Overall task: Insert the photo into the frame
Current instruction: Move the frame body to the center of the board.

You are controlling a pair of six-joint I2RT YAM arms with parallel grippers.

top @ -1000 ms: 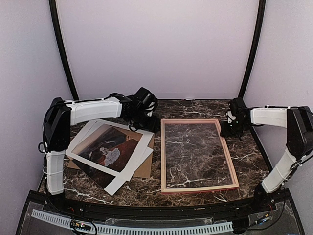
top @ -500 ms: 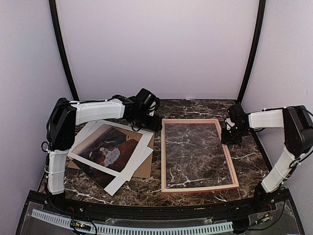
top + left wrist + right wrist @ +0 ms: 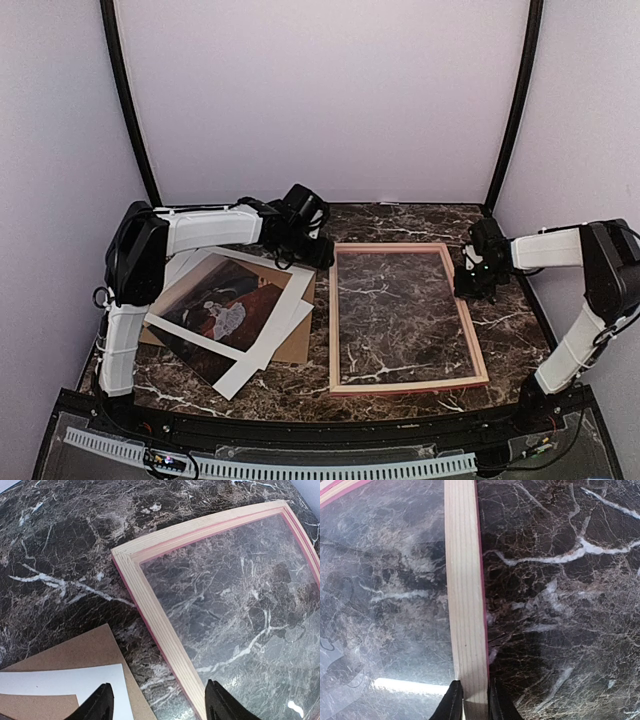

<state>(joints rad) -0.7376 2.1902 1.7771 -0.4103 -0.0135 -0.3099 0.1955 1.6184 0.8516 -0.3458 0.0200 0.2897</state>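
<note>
From above, the frame (image 3: 333,320) lies flat on the marble table (image 3: 505,325), right of the middle, with its long sides running away from my bases. The photo (image 3: 225,305) lies picture side up to the left of the frame, apart from it, and turned at an angle. A white window mat lies on top of it, and a brown cardboard board (image 3: 297,345) is under both. My left gripper (image 3: 310,250) is at the far left corner of the frame, between the frame and the pile. My right gripper (image 3: 470,285) is at the right rail of the frame, in its far half.

In the left wrist view my left fingers (image 3: 97,705) stand wide apart and hold nothing, so this gripper is released. Beyond them I see the wooden corner of the frame (image 3: 150,605), a clear pane (image 3: 240,605) inside it, and a corner of the cardboard and the white mat.

In the right wrist view my right fingers (image 3: 452,702) sit one on each side of the pale frame rail (image 3: 465,580) and touch it on both sides. The right gripper is clenched on the frame rail. The rail looks flat on the table.
</note>
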